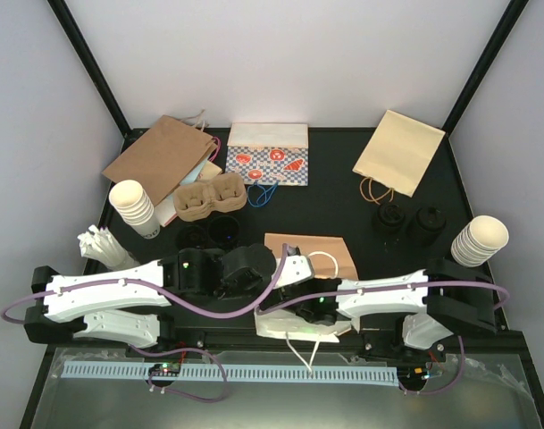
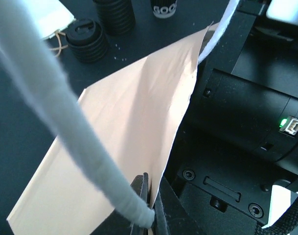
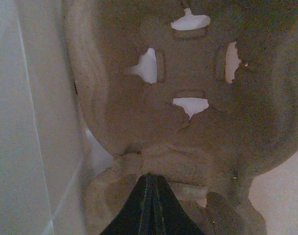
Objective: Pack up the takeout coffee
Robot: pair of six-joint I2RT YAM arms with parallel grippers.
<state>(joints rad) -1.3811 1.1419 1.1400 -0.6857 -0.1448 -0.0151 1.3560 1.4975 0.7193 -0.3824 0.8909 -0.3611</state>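
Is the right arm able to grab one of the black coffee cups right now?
Probably not yet. The right gripper is shut on a cardboard tray, though the black cups sit uncovered close by.

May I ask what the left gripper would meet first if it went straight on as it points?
Most likely the brown paper bag, whose rim the left gripper holds; it lies right ahead.

Bag (image 2: pixel 114 137) matt paper; tray (image 3: pixel 197 63) rough pulp; cup (image 2: pixel 87 39) perhaps plastic.
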